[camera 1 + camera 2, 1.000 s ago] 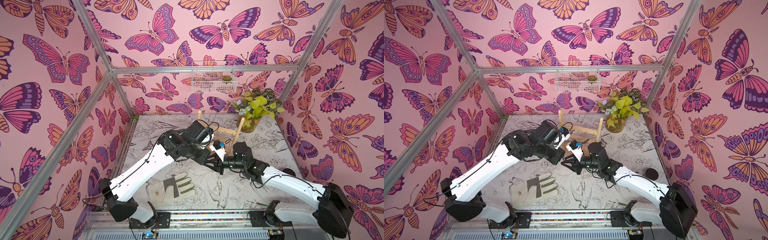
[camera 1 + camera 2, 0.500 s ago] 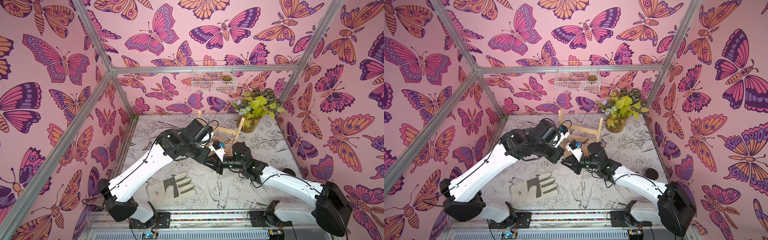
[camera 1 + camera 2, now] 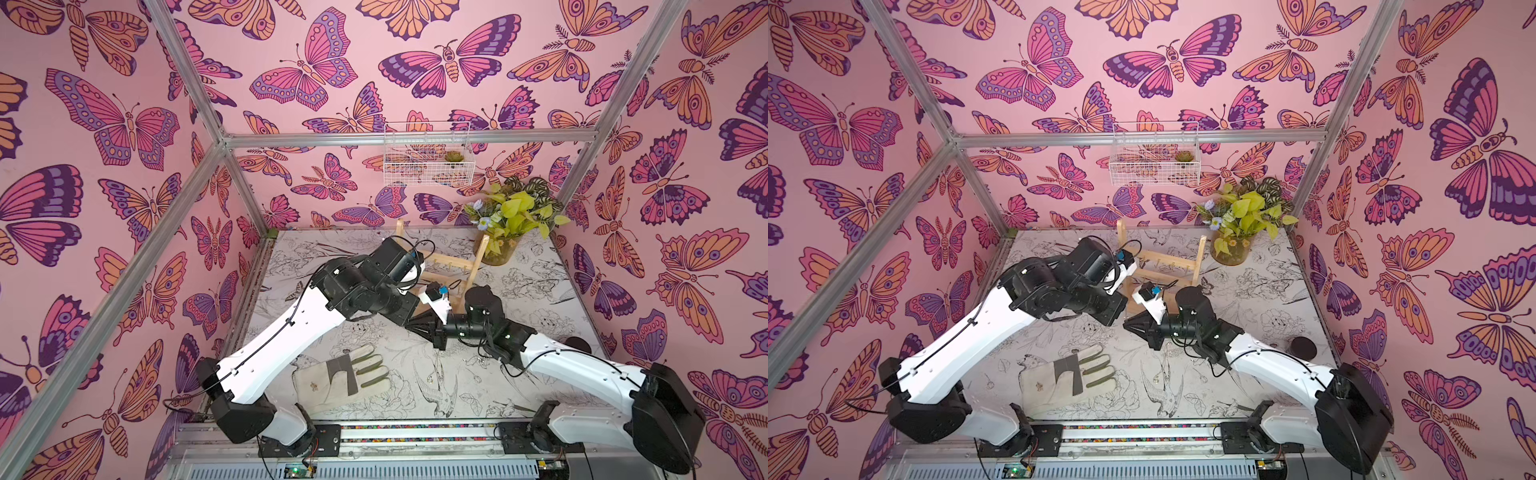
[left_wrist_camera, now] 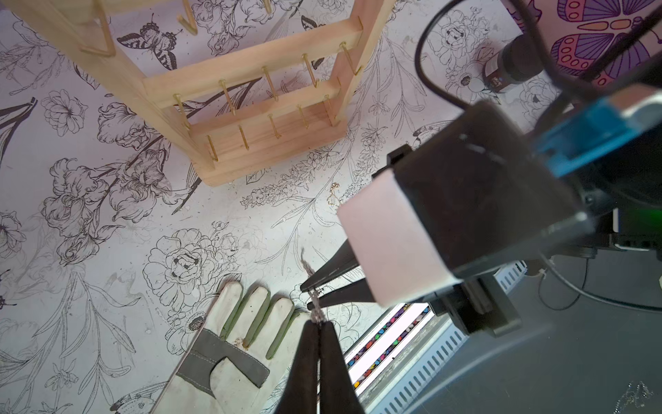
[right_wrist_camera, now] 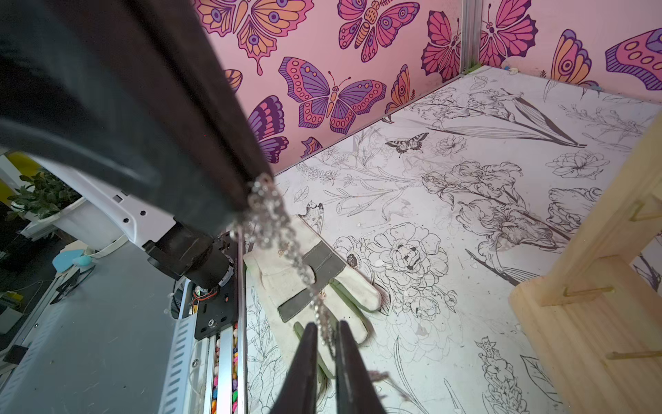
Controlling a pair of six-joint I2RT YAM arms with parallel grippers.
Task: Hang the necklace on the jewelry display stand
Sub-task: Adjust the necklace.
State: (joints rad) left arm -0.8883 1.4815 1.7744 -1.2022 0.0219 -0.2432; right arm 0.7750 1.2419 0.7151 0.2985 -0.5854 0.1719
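Above the flower-printed tabletop point(image 4: 107, 233), just in front of the light wooden ladder-shaped jewelry display stand point(image 4: 250, 80), the thin silver chain necklace point(image 5: 283, 233) is held in the air. It is pinched by the pressed-together left gripper point(image 4: 318, 324) and passes between the narrowly spread jaws of the right gripper point(image 5: 325, 328). A firm second pinch should be secured before any pull is made. The chain is then best drawn apart gently, so that an open span can be presented to one small gold hook point(image 4: 227, 98) without snagging.
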